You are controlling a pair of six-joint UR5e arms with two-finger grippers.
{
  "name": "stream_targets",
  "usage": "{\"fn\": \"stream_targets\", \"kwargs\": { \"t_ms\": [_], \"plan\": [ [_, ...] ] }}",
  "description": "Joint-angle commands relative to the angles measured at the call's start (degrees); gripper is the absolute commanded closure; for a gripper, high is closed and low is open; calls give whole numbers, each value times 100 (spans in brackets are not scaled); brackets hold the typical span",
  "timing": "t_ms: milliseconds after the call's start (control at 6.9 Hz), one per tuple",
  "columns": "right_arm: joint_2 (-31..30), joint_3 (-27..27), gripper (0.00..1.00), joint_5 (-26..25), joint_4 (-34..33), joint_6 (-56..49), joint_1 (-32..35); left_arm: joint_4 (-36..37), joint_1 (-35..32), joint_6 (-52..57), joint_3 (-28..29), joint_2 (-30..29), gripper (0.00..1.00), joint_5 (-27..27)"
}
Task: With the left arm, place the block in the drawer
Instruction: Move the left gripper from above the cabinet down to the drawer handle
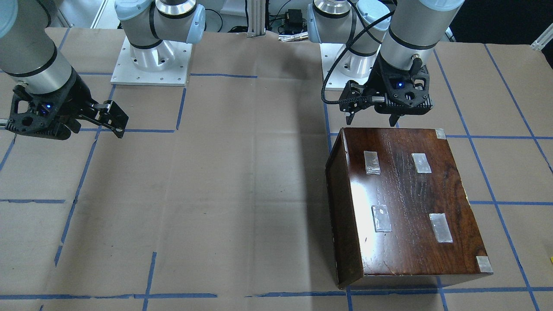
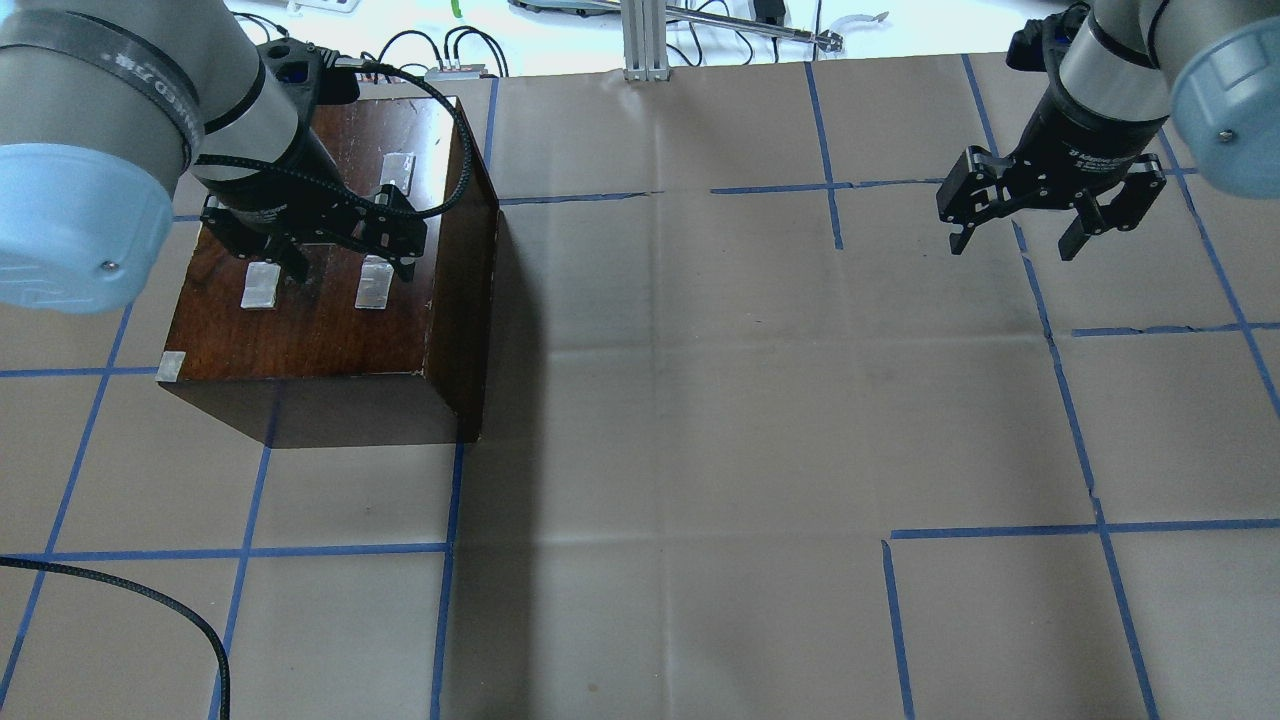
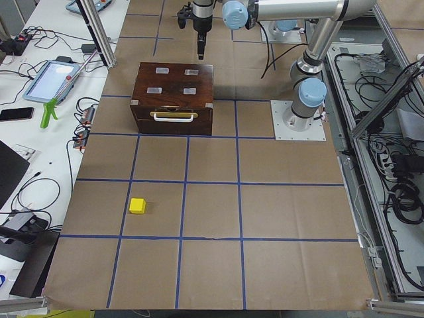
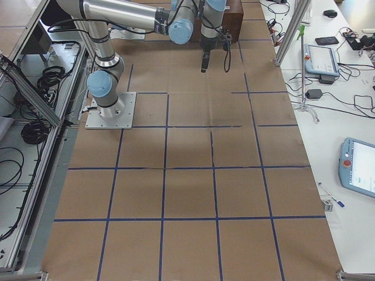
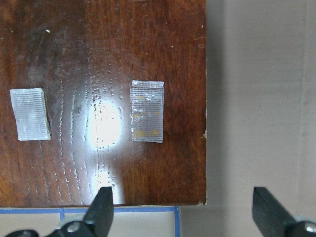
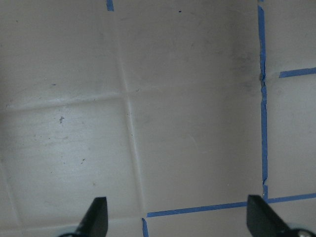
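The yellow block [image 3: 137, 206] shows whole only in the exterior left view, lying on the paper-covered table well in front of the cabinet. The drawer's pale tray is hidden; the dark cabinet [image 2: 320, 320] is closed, and its front face with a pale handle [image 3: 173, 116] shows only in that same view. My left gripper [image 2: 350, 265] is open and empty. It hangs over the cabinet's top near the edge closest to the robot's base, as the left wrist view [image 5: 182, 207] and the front-facing view [image 1: 371, 121] also show. My right gripper [image 2: 1013, 245] is open and empty over bare table.
The cabinet top [image 1: 406, 198] carries several tape patches [image 5: 146, 117]. Blue tape lines [image 2: 450, 550] grid the brown paper. A loose black cable [image 2: 150, 600] lies at the near left. Tablets and tools sit on side benches [image 3: 50, 79].
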Motion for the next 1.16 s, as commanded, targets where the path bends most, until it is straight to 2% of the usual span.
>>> {"fn": "stream_targets", "kwargs": {
  "t_ms": [0, 725, 1014],
  "plan": [
    [0, 0, 0, 0, 0, -3, 0, -4, 0, 4, 0, 0, 1, 0],
    [0, 0, 0, 0, 0, -3, 0, 13, 44, 4, 17, 0, 1, -9],
    [0, 0, 0, 0, 0, -3, 0, 13, 612, 12, 148, -17, 1, -18]
  ]
}}
